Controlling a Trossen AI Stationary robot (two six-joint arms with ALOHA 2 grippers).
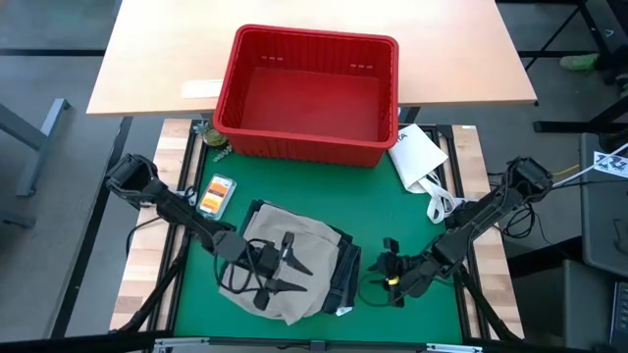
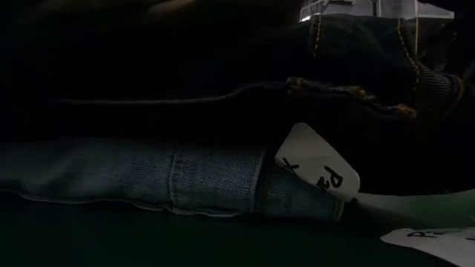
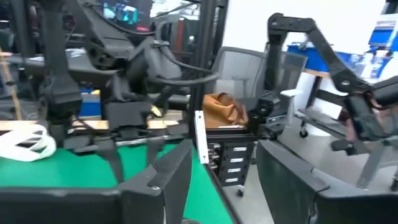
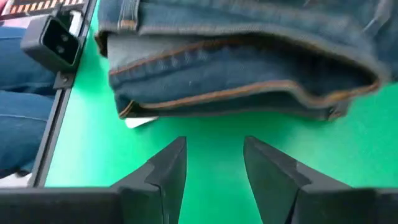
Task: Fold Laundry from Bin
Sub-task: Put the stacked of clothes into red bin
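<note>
1 stack of folded laundry sits on the green mat (image 1: 392, 211), on the side of the red bin (image 1: 306, 93) nearer the arms and well apart from it. On top lie the tan khaki trousers (image 1: 287, 257), folded into a rough square; under them the denim jeans (image 1: 343, 270) show as a dark edge along the stack's side toward the right arm. The bin looks empty in the high view, so the sorting seems far along.

The left gripper (image 1: 278, 267) hangs directly over the khaki trousers, its 2 fingers spread apart and holding nothing; the left wrist view looks out level across the room past them. The right gripper (image 4: 214, 165) rests low on the mat just beside the stack, on the jeans side, its fingers parted and empty. In the right wrist view the folded jeans lie straight ahead of those fingers, their long folded edge running crosswise to the reach.

The left arm is the nearer one to the top layer; the right is nearer the jeans edge.

Farther from the stack, a white packet (image 1: 417, 152) lies beside the bin, and a small orange packet (image 1: 216, 193) sits between the bin and the left arm.
</note>
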